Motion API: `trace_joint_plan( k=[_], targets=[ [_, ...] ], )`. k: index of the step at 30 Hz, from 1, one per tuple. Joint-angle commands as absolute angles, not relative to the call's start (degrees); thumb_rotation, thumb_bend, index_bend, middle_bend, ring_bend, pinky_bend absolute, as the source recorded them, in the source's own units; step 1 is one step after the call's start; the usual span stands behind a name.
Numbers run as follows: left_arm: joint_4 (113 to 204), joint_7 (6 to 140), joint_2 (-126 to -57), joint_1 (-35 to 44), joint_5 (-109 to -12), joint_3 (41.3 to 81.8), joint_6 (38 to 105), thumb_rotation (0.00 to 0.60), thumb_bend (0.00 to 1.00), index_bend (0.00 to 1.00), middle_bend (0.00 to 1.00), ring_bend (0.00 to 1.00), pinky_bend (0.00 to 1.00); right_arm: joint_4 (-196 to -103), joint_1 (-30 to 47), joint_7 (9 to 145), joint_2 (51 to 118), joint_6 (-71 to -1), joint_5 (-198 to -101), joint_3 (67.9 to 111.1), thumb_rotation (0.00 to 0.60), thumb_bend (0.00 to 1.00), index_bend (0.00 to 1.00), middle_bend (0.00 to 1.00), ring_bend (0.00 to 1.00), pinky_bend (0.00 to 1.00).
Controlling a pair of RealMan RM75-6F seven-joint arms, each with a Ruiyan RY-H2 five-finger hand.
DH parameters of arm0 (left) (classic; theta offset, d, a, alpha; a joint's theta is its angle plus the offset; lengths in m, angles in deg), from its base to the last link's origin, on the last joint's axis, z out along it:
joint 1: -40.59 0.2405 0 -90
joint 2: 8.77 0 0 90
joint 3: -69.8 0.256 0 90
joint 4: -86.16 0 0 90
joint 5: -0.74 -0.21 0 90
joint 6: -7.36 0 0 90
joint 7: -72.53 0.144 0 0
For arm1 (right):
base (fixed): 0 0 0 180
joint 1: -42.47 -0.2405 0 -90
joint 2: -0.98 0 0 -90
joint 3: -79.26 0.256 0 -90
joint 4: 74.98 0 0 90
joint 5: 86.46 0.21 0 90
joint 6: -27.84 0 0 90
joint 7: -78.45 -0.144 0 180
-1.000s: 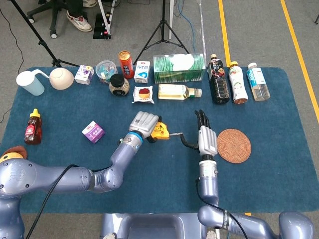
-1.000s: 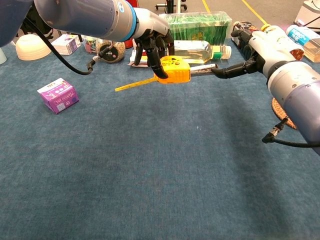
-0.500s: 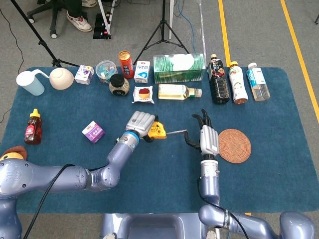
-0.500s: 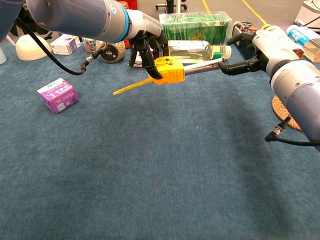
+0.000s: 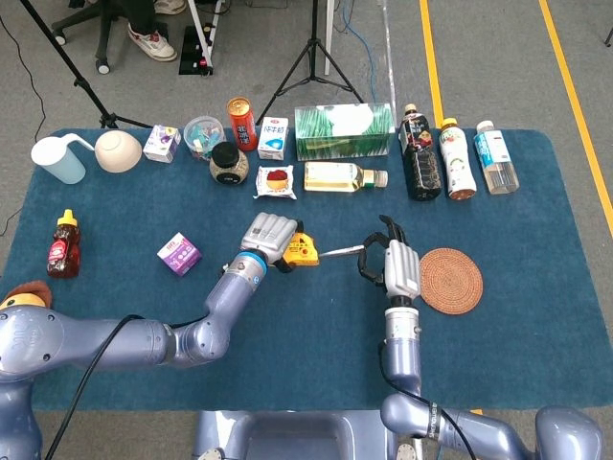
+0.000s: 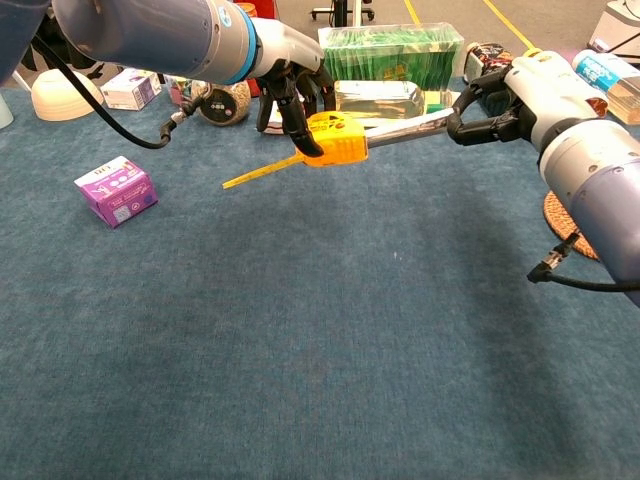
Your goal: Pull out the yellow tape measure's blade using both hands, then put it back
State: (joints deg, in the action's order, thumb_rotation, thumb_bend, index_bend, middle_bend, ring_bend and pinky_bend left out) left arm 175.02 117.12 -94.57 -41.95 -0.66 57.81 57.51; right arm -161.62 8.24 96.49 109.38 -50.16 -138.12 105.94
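Fingers of the left hand (image 5: 269, 235) are wrapped over the yellow plastic tape measure case (image 6: 334, 139), holding it just above the dark blue cloth-covered table (image 6: 300, 350) near the middle of the head view. In the chest view the case sits upper centre, with the dark fingers (image 6: 292, 105) curled over its top and left side. A thin yellow strap (image 6: 262, 171) trails from the case down to the lower left.

From the right side of the case a silvery metal blade (image 6: 408, 127) runs out toward the right hand (image 6: 505, 95), whose dark fingers are closed around the blade's far end. In the head view the same hand (image 5: 395, 267) sits just right of centre, back upward, with the blade (image 5: 341, 252) bridging the short gap between the two hands.

Behind the blade in the chest view lie a clear bottle of pale yellow liquid (image 6: 378, 99) on its side and a green patterned tissue box (image 6: 392, 45). A round woven brown coaster (image 5: 450, 281) lies just right of the right hand in the head view. A small purple carton (image 5: 179, 254) rests left of the left forearm, and a brown-sauce squeeze bottle with a yellow cap (image 5: 64, 244) stands near the left edge. Three drink bottles (image 5: 450, 161) lie on their sides in the upper right of the table.
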Motion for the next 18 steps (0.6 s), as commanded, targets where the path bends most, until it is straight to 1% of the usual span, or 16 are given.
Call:
trace_joint_plan(
  k=[1,15,18],
  targets=[
    [175.0,117.1,-94.5,-41.9,-0.6,57.9,57.5,0.600,0.35,0.56,0.43,0.37,0.49,-161.6,8.2,96.3,109.4,-50.2,-138.2,106.0,0.542,0.57,0.59,0.16,0.14,0.26],
    [174.4,117.1,-94.4,-42.0,-0.9,58.1,57.2,0.600,0.35,0.56,0.43,0.37,0.49,-161.9,8.3,96.1,109.3,-49.9,-137.9,106.0,0.543,0.64,0.63,0.20,0.17,0.27],
    [174.2,117.1,-94.5,-42.0,-0.9,58.2,57.1,0.600,0.35,0.56,0.43,0.37,0.49,-162.0,8.4,95.9,109.2,-49.7,-137.8,106.1,0.552,0.66,0.64,0.21,0.17,0.27]
  ],
)
